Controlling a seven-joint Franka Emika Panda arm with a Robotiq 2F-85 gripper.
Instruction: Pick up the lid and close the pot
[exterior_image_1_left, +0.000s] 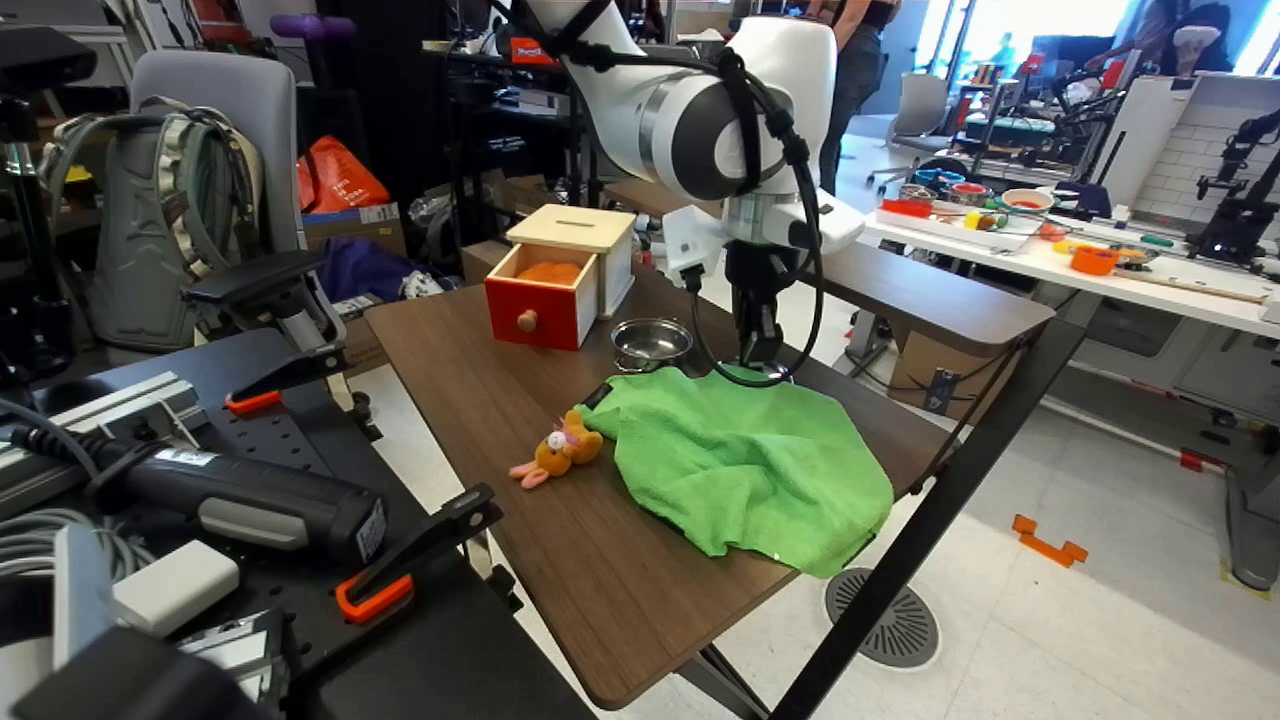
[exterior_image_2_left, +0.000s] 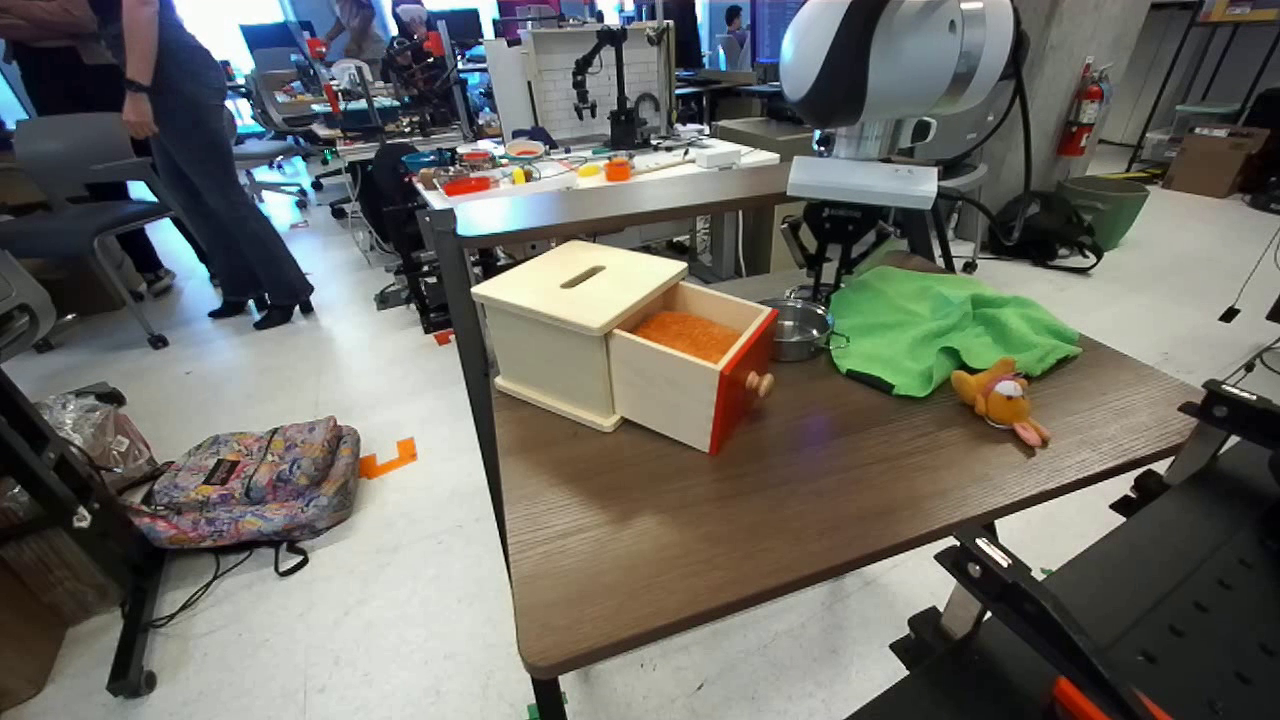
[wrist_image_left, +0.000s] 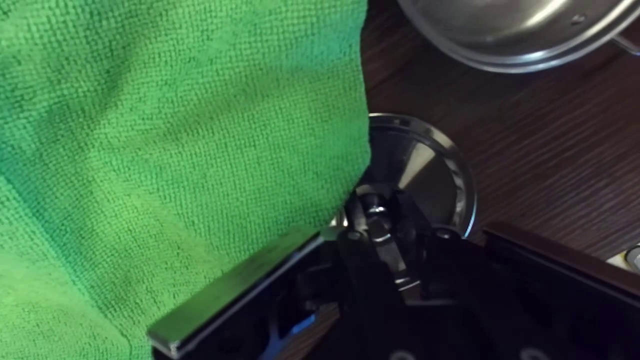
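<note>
The lid (wrist_image_left: 435, 185) is a shiny flat round disc lying on the table, partly covered by the green cloth in the wrist view. Its edge shows in both exterior views (exterior_image_1_left: 783, 371) (exterior_image_2_left: 800, 292). My gripper (wrist_image_left: 377, 212) is over the lid, with its fingertips close together on either side of the lid's knob. The gripper also shows in both exterior views (exterior_image_1_left: 760, 350) (exterior_image_2_left: 822, 290), pointing down at the cloth's edge. The pot (exterior_image_1_left: 650, 345) stands uncovered near the lid; it also shows in an exterior view (exterior_image_2_left: 800, 330) and partly in the wrist view (wrist_image_left: 480, 30).
The crumpled green cloth (exterior_image_1_left: 750, 450) lies beside the lid and pot. A wooden box with an open red-fronted drawer (exterior_image_1_left: 545, 310) stands beside the pot. An orange plush toy (exterior_image_1_left: 560, 450) lies by the cloth. The brown table (exterior_image_2_left: 800, 480) carries them all.
</note>
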